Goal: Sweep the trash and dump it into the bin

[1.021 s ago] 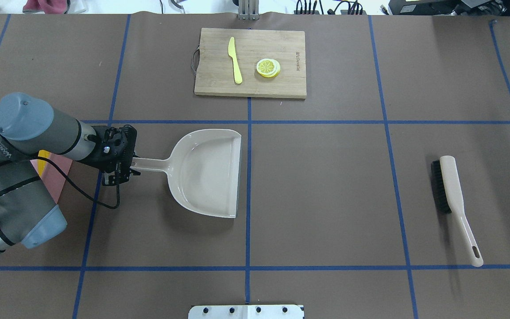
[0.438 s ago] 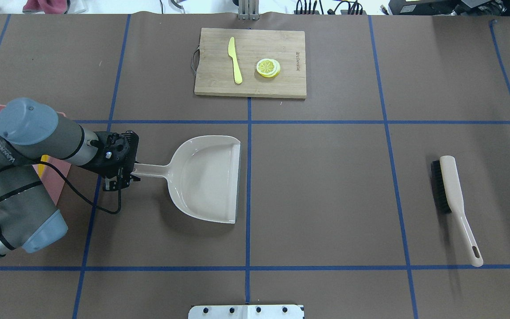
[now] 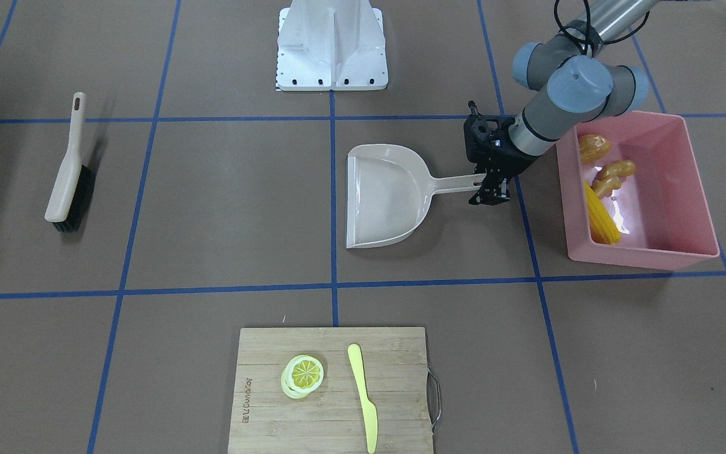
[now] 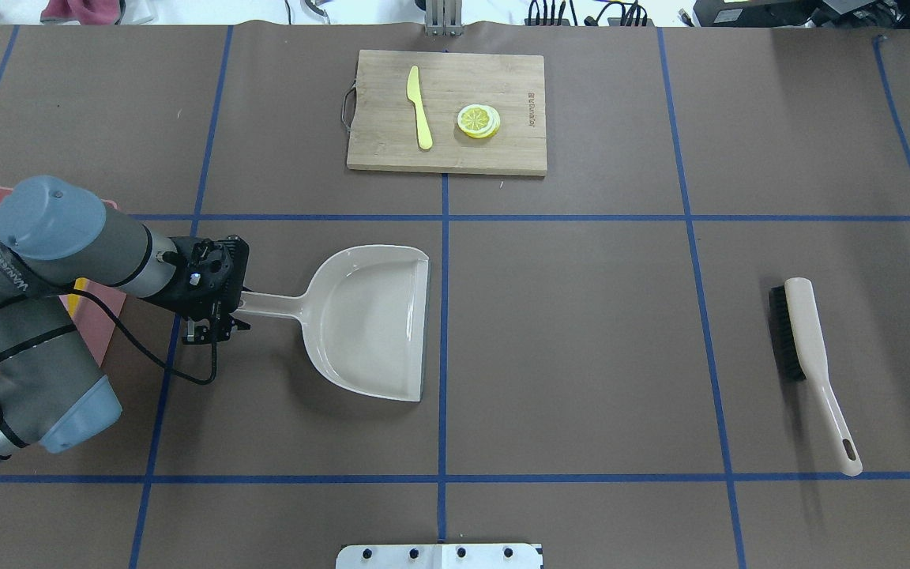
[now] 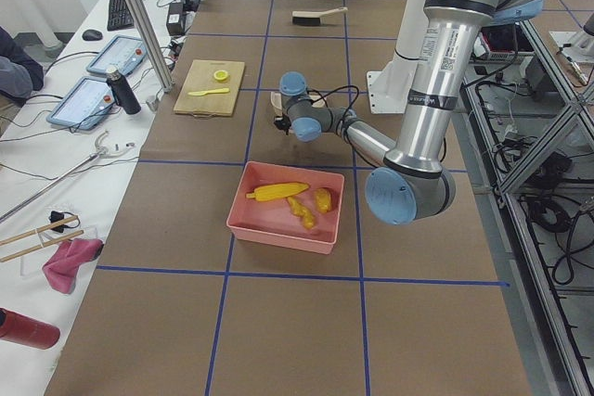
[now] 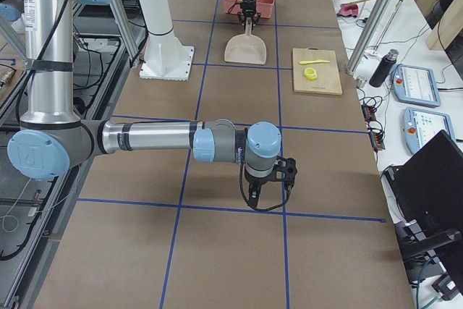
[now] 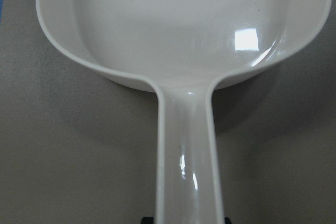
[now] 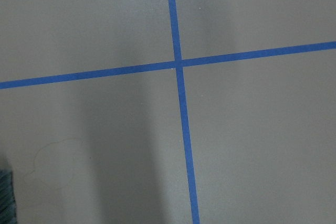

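Overhead exterior view: the left claw (image 4: 226, 312) reaches in from the table's (image 4: 581, 356) left end and is opening around the tip of the beige dustpan's (image 4: 368, 324) handle. The pan stretches straight out ahead of the claw, with its open lip on the far side from the fingers. The left wrist view looks down the handle into a bare, glossy pan, and dark pads flank the handle at the bottom edge.

The pink bin (image 3: 643, 255) stands behind this claw, just past its wrist on the side away from the pan, and does not touch it. All the trash lies inside the bin. The corn cob (image 3: 601, 217) runs along the wall nearest the claw. The ginger root (image 3: 615, 173) is just beyond the cob's end, and the potato (image 3: 593, 148) sits in the corner under the arm's elbow.

Far out ahead of the claw, beyond the pan's lip, a brush (image 4: 806, 348) lies flat. A wooden cutting board (image 4: 392, 118) lies off to one side of the pan and carries a yellow plastic knife (image 4: 419, 107) and a lemon slice (image 4: 478, 121).

The right claw (image 6: 266, 197) hangs fingers-down over bare table, well apart from all of this. It shows only in the exterior right view, and it is spread wide open.
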You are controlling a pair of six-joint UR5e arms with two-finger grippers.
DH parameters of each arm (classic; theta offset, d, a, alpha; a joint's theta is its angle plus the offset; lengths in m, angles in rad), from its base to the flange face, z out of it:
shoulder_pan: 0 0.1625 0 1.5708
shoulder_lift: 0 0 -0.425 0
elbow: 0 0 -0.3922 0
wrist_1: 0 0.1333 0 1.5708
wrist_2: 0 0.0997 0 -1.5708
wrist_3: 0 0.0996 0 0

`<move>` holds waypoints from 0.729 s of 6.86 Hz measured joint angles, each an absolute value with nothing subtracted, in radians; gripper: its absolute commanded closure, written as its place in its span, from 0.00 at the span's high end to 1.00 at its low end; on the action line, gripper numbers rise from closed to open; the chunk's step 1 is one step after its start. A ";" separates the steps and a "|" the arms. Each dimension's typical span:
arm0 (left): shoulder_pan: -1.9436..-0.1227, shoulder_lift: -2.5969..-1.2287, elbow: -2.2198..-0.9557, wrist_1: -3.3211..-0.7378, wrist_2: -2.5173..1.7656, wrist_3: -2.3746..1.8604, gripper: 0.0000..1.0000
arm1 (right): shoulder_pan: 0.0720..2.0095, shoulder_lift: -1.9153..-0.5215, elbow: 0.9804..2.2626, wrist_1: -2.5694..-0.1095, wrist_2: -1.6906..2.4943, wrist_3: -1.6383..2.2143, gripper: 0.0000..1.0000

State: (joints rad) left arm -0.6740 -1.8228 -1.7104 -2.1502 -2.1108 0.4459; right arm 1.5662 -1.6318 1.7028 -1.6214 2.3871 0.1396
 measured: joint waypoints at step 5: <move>-0.770 -1.682 -1.901 -2.161 -2.184 0.457 0.99 | 1.567 -1.638 1.701 -1.621 2.387 0.139 1.00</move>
State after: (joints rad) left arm -0.7696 -1.6822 -1.9011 -2.1605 -2.1843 0.4570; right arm 1.5667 -1.6378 1.7012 -1.6214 2.3869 0.1393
